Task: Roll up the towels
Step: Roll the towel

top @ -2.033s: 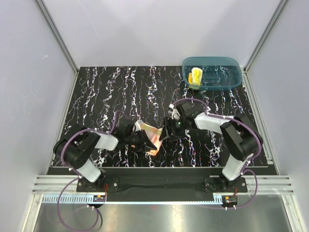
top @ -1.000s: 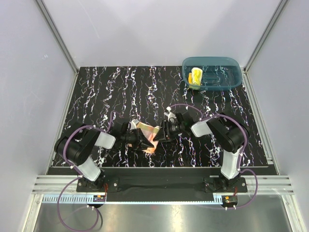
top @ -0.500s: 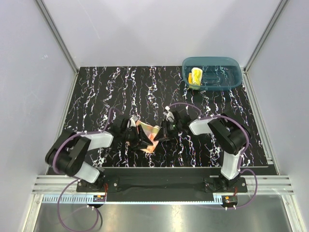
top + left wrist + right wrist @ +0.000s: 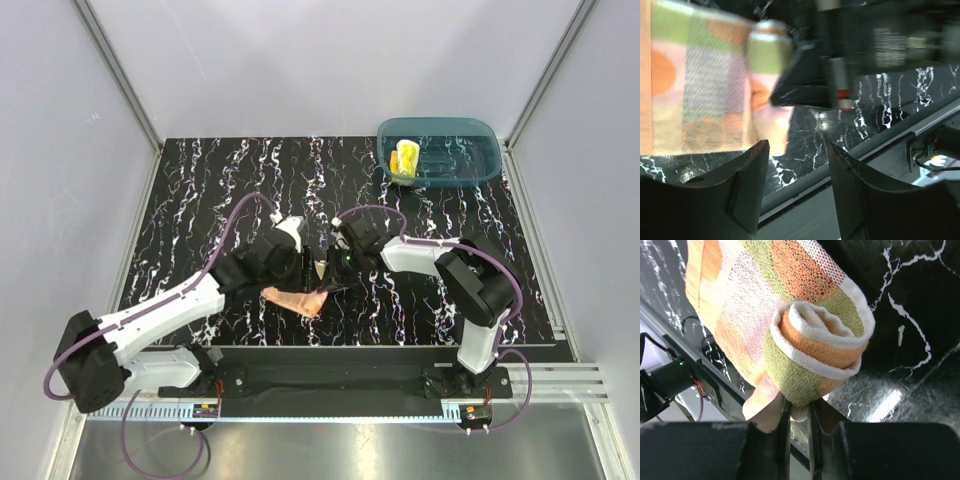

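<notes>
Since half a second ago the left claw (image 4: 796, 150) had drawn back off the orange towel (image 4: 298, 298), spread and empty; the right claw (image 4: 799, 414) alone pinched its rolled end near the desk (image 4: 200, 190) centre; the tail lay flat, so rolling likely unfinished.

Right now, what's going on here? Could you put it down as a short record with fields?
table: black, white veins
orange towel: partly rolled, the rest loose
right gripper: shut on the roll
left gripper: open, holds nothing, beside the orange towel
yellow towel: in the tub, looks rolled
tub: teal, far right corner
</notes>
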Robot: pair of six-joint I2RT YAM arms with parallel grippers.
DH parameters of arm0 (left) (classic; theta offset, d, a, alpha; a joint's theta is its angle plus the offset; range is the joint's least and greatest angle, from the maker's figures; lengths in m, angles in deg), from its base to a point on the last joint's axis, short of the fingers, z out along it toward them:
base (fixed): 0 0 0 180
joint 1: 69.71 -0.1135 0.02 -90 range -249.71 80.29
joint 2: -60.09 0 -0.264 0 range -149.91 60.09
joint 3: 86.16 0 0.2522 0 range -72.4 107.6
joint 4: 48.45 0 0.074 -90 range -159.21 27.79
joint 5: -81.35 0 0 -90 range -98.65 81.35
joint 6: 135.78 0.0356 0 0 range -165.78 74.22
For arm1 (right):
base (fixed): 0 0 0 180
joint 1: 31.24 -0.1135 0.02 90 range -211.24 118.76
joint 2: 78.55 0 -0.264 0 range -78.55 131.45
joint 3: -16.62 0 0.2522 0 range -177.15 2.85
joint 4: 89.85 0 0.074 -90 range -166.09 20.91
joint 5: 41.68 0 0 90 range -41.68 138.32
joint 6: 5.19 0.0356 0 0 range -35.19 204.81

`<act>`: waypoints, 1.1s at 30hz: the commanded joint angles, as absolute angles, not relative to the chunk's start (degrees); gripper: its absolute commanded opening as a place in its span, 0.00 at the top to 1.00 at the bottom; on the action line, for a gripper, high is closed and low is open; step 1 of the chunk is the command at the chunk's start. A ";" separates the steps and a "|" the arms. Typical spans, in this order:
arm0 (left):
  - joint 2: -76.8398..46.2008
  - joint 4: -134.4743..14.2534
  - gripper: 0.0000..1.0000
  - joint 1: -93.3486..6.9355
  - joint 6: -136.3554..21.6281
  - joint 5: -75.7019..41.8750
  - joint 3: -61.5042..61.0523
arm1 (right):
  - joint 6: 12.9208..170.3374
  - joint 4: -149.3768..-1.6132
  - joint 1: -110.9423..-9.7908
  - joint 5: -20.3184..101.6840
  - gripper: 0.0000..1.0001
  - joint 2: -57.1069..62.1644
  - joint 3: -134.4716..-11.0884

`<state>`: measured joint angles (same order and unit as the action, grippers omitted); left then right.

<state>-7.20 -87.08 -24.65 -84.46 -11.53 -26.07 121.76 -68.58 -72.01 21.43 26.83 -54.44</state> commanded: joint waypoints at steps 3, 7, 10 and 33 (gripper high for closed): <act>-7.67 -92.18 0.46 -13.12 -79.97 11.11 -21.86 | 120.41 -59.31 -73.51 26.52 0.91 26.04 -58.14; -12.14 -90.79 0.46 -7.75 -80.41 15.08 -21.33 | 120.41 -56.93 -73.87 27.40 0.91 26.48 -59.81; -15.05 -89.11 0.47 -5.29 -81.29 14.99 -21.07 | 120.23 -55.97 -73.95 27.58 0.91 26.74 -60.69; -30.88 -86.74 0.47 -2.29 -82.61 17.19 -20.80 | 119.53 -55.44 -74.57 26.26 0.93 28.50 -61.74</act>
<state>-29.12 -88.48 -2.53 -81.82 15.01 -21.87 120.98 -56.91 -73.50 25.28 27.36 -60.13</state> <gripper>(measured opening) 0.532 0.189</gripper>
